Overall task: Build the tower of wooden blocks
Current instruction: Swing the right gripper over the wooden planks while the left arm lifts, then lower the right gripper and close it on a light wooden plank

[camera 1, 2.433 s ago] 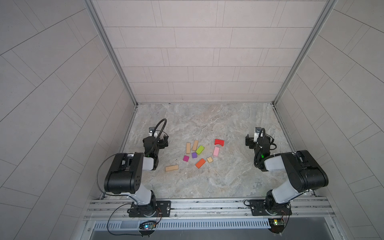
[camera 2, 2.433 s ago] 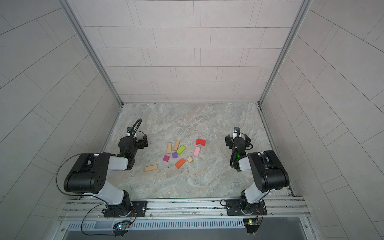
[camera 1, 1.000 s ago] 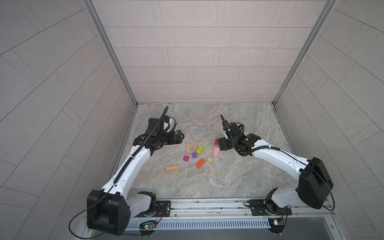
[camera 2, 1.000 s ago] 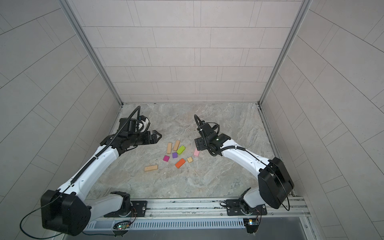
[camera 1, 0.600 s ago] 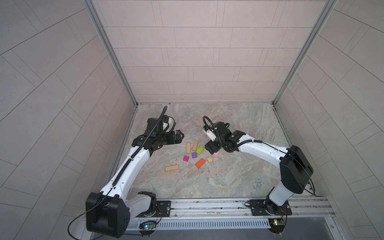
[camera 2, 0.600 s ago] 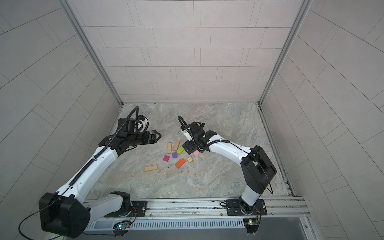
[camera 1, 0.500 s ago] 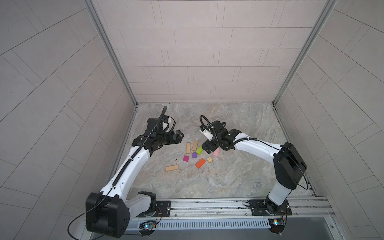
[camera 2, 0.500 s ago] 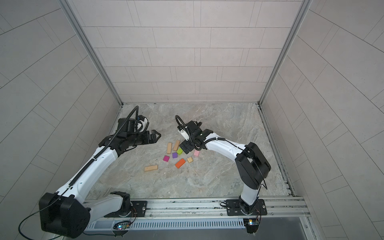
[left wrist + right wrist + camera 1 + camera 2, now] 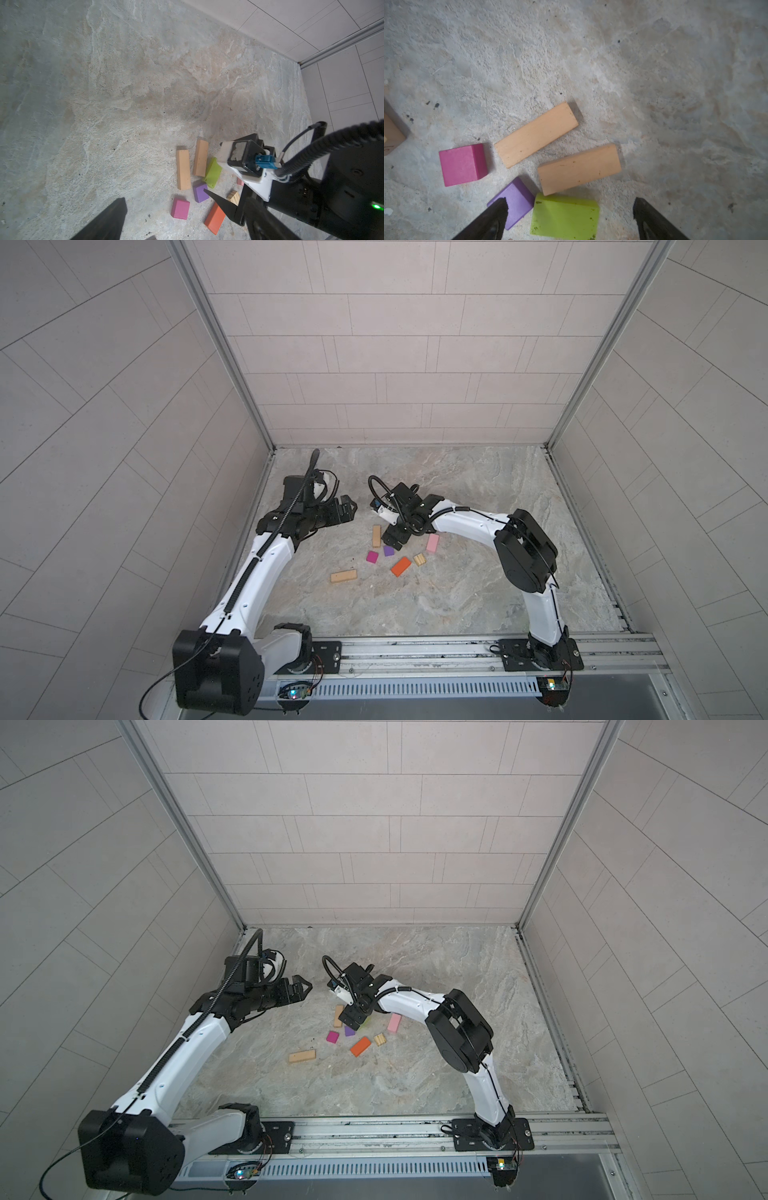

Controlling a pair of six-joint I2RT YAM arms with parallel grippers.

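Green block (image 9: pixel 564 216) clear from right wrist; top view: right tool (image 9: pixel 397 538) covers.

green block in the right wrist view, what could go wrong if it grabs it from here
The open right end effector straddles the green block, but one fingertip overlaps the purple cube: descending may hit or pinch it. A tan bar lies close against the green block, so closing may nudge it.

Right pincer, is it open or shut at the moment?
Open. In the right wrist view the right pincer has its fingers spread far wider than the green block seen between them.
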